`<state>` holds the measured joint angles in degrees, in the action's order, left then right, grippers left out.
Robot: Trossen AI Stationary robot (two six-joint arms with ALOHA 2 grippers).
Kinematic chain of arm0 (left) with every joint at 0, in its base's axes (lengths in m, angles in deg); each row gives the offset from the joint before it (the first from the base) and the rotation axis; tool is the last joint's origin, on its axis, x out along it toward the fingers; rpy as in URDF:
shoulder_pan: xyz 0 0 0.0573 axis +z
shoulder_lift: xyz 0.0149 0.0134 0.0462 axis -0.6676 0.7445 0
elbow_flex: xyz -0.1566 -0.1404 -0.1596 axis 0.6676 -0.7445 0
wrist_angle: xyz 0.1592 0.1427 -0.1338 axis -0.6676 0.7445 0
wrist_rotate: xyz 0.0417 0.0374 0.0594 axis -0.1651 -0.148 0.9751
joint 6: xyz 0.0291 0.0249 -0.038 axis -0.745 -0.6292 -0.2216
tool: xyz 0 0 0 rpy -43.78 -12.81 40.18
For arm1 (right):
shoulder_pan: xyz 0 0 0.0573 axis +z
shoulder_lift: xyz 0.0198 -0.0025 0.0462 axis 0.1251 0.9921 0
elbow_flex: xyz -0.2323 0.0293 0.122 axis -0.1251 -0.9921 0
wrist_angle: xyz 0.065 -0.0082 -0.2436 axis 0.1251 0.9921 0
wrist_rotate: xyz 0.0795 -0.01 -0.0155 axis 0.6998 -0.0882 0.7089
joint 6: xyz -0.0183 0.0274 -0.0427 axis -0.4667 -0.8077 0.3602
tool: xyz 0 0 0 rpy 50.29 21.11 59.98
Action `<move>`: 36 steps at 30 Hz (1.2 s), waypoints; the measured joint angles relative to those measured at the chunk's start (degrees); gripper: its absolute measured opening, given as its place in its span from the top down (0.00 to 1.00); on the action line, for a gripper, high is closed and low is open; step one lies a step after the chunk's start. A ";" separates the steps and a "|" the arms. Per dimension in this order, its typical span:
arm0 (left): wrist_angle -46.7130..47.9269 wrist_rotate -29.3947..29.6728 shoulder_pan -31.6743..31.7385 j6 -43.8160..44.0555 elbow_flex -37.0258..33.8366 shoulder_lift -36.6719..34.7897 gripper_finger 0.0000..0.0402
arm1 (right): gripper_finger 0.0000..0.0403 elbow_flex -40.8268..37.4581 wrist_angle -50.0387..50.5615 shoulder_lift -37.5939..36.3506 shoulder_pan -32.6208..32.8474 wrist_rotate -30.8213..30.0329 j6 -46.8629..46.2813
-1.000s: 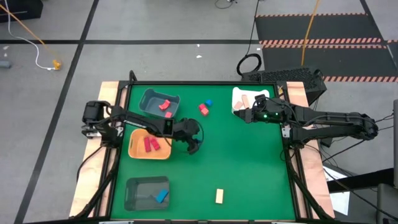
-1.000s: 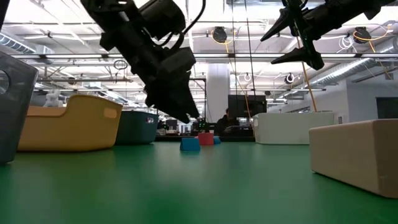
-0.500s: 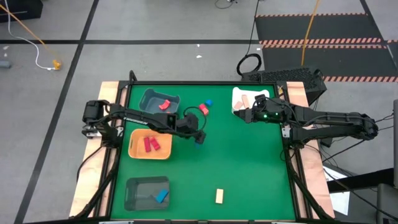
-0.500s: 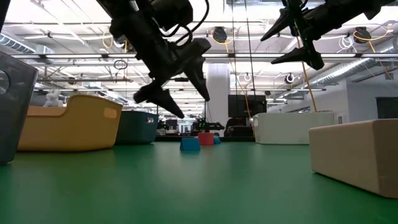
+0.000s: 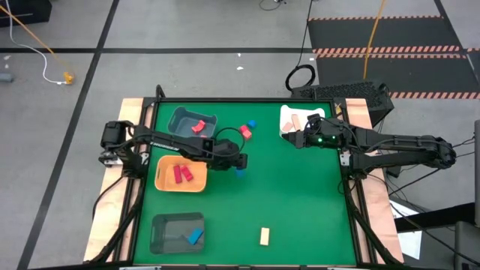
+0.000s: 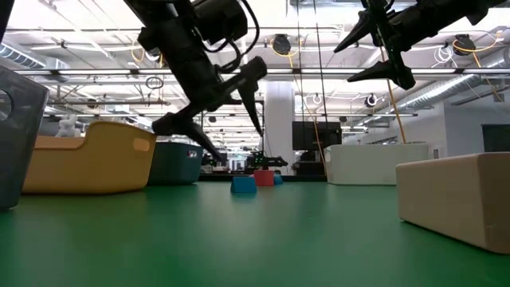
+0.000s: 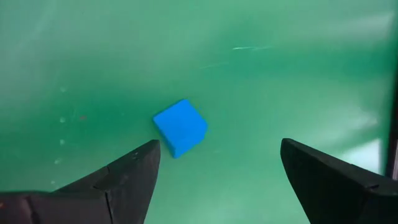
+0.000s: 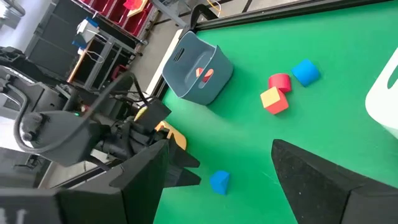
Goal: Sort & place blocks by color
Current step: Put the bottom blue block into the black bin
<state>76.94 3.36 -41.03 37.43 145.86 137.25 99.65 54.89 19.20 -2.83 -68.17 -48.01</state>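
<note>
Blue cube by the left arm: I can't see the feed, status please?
Left gripper open, above blue cube, not touching. Cube sits on the mat, nothing around it. Right gripper open, empty, up by the white tray.

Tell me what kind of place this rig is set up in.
Probably a robotics lab or industrial workshop hall: bare concrete floor with black tape lines, hazard-striped mats, exposed ceiling trusses with lamps, and a green table bearing sorting trays.
</note>
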 joint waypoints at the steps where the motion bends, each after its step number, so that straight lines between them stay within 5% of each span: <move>1: 0.01 -0.13 -0.17 0.44 -0.03 0.22 0.17 | 0.31 0.00 0.00 0.00 0.00 0.00 0.06; 20: -5.81 -3.26 -0.91 14.80 0.55 6.72 0.17 | 0.31 0.00 0.07 -0.01 -0.02 0.00 0.35; 36: -8.82 -1.93 -0.31 12.52 0.63 9.62 0.17 | 0.31 0.00 0.15 0.02 -0.04 0.00 0.35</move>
<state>68.11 1.44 -41.35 49.95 146.49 146.87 99.65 55.04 19.22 -2.88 -68.18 -47.66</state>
